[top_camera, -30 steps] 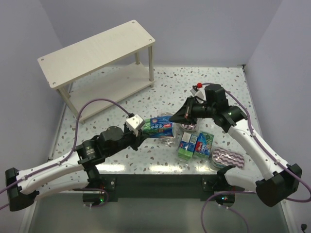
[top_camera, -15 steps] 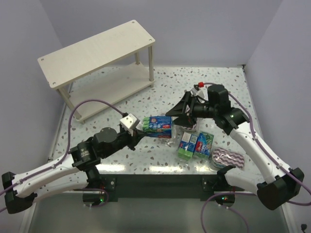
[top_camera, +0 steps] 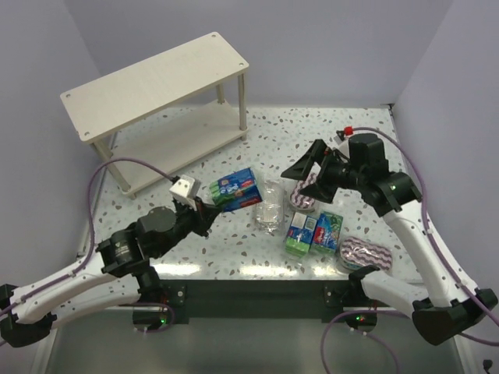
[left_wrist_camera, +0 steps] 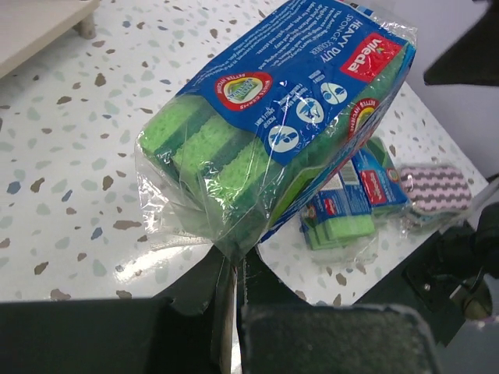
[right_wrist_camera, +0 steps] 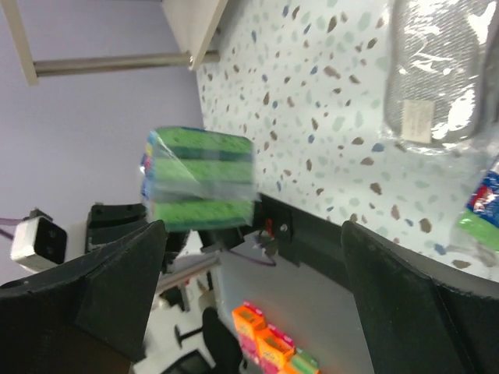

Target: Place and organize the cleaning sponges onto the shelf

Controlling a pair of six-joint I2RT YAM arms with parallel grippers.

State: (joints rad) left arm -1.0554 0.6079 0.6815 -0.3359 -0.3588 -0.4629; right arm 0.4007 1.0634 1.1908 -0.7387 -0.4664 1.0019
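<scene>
Now, from above: your left gripper (top_camera: 207,208) is pinched together on the crimped wrapper end of one green-and-blue sponge pack (top_camera: 234,189). It holds the pack lifted off the speckled table (top_camera: 327,128), in front of the shelf (top_camera: 156,82) and right of its near legs, apart from it (the left wrist view shows the fingers (left_wrist_camera: 226,292) meeting on the plastic seam, not on the sponge itself). Your right gripper (top_camera: 306,179) stands with its jaws spread wide and nothing between them. It is farther right of the shelf, above one purple-striped oval pad (top_camera: 302,196). The silvery clear-wrapped pack (top_camera: 269,204) lies flat between the held pack and that pad. Farther still from the shelf, toward the near right, two more green-and-blue packs (top_camera: 300,232) lie side by side, touching. The second oval pad (top_camera: 366,253) lies just beyond them, the item farthest from the shelf.
</scene>
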